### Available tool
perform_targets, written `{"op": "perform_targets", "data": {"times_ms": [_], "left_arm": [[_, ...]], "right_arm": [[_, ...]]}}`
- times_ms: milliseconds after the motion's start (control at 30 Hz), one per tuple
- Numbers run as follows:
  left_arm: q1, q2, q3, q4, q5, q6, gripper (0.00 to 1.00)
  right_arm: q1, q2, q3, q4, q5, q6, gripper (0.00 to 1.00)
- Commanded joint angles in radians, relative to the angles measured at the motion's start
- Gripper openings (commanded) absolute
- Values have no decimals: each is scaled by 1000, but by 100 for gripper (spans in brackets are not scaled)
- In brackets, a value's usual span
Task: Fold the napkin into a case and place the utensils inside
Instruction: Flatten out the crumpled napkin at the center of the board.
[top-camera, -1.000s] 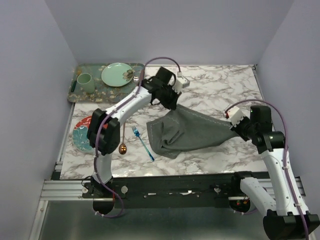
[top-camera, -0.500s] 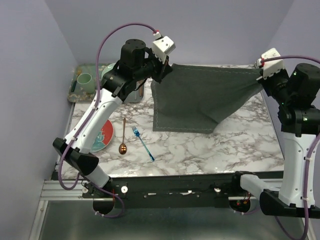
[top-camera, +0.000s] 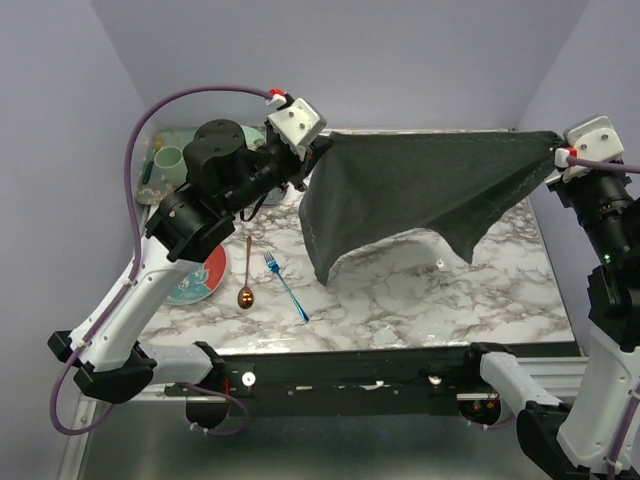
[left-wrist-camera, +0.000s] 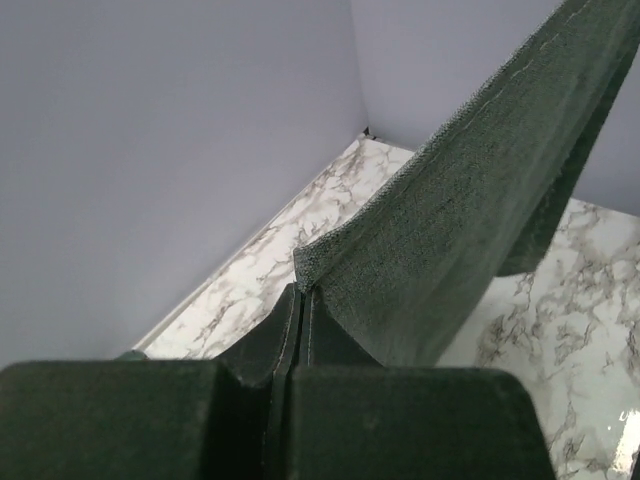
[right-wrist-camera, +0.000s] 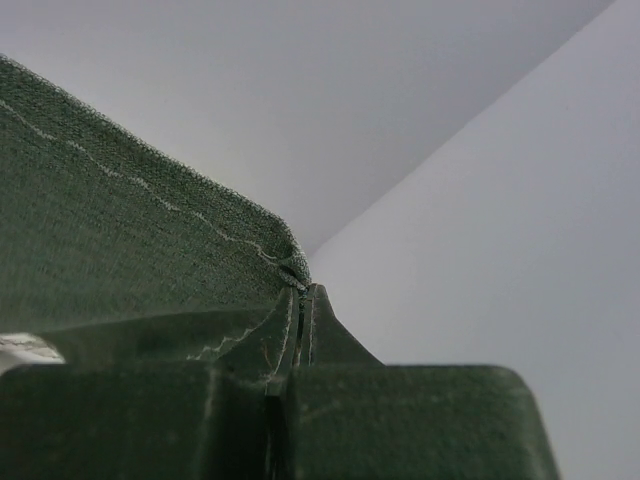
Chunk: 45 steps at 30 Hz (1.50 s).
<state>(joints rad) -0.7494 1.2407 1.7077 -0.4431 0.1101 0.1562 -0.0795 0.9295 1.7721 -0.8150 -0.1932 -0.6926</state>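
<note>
The dark grey napkin (top-camera: 420, 190) hung stretched in the air across the upper middle of the frame, above the marble table (top-camera: 400, 310). The left gripper (top-camera: 318, 150) was pinched tight on its upper left corner, and the wrist view showed the stitched hem clamped between the closed fingers. The right gripper (top-camera: 556, 152) was likewise closed on the upper right corner, near the frame's right edge. The top edge ran taut between the 2 grippers while the lower part sagged toward the table. To the lower left of the cloth, the blue fork (top-camera: 286, 287) and the copper spoon (top-camera: 246, 272) lay near each other without touching. The spoon lay just beside a red and teal plate (top-camera: 205, 278). A pale green cup (top-camera: 168, 158) stood at the upper left.
</note>
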Motion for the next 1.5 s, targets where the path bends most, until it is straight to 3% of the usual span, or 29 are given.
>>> {"op": "perform_targets", "data": {"times_ms": [0, 167, 267, 400, 433, 533, 600, 667, 767, 833, 867, 1100, 1200, 1233, 1333, 1433, 1467], "left_arm": [[8, 74, 81, 3, -156, -26, 0], [56, 229, 161, 82, -201, -4, 0], [175, 386, 292, 124, -141, -111, 0], [254, 641, 684, 151, -49, -242, 0], [257, 696, 719, 182, -34, -241, 0], [255, 753, 800, 314, 28, -212, 0], [248, 761, 826, 385, 14, -161, 0], [248, 752, 819, 435, 8, -113, 0], [252, 697, 727, 506, -3, -72, 0], [252, 663, 608, 511, 87, -44, 0], [248, 620, 554, 506, 117, -35, 0], [187, 390, -212, 486, 272, 115, 0], [127, 301, -447, 451, 286, 161, 0], [108, 284, -494, 445, 286, 169, 0], [44, 250, -628, 374, 275, 190, 0], [28, 244, -675, 270, 298, 189, 7], [28, 229, -677, 200, 295, 195, 13]], "right_arm": [[-9, 113, 52, 16, 95, 65, 1], [-9, 277, 98, 118, 156, 126, 1], [-9, 422, 211, 158, 169, 163, 1], [-9, 635, 454, 175, 176, 182, 1], [-9, 670, 519, 177, 176, 183, 1], [-9, 808, 716, 197, 182, 170, 1], [-9, 836, 744, 263, 187, 151, 1], [-9, 813, 672, 354, 187, 139, 1], [-9, 712, 496, 424, 161, 149, 1], [-9, 620, 372, 444, 118, 140, 1], [-9, 589, 233, 482, 112, 121, 1], [-13, 356, -413, 611, 11, -119, 1], [-16, 263, -610, 609, -64, -255, 1], [-16, 237, -746, 608, -86, -298, 1], [-16, 171, -951, 613, -92, -425, 1], [-16, 123, -1048, 559, -89, -504, 1], [-16, 109, -1078, 471, -91, -534, 13]]}}
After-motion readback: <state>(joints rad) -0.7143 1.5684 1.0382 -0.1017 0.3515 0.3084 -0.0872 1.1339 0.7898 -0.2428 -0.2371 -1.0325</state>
